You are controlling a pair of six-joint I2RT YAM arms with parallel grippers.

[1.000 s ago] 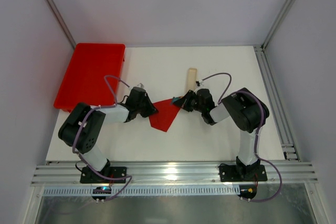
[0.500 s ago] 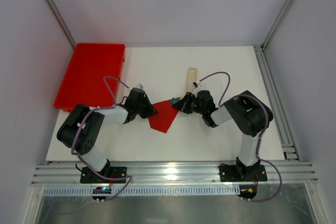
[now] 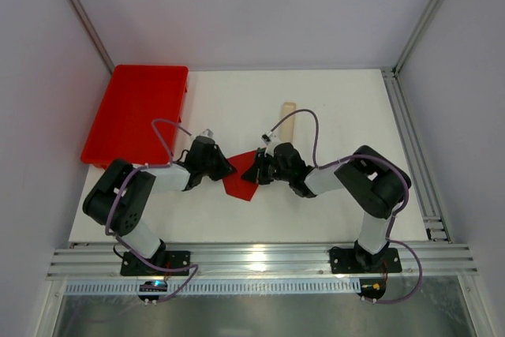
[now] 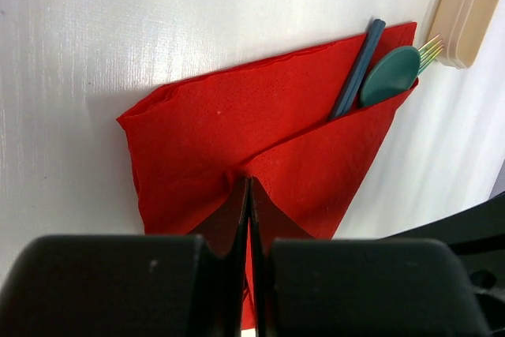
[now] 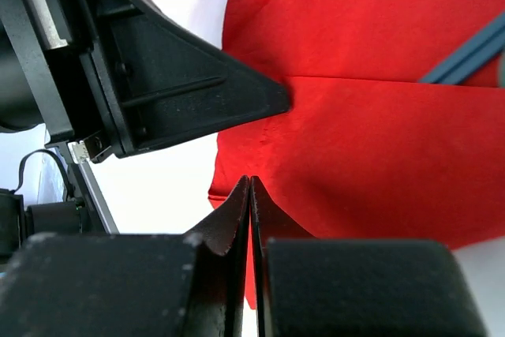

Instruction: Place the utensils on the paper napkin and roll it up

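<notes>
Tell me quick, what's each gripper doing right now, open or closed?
Left gripper: closed, pinching the napkin.
Right gripper: closed, moving over the napkin.

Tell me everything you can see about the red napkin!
The paper napkin is thin, bright red paper, folded over itself into a pointed pocket. It lies on the white table between the two arms. The utensils poke out of its open end, showing a teal spoon bowl and a dark handle. The left gripper pinches one folded edge with its jaws shut. The right gripper, also shut, moves over the napkin.
</notes>
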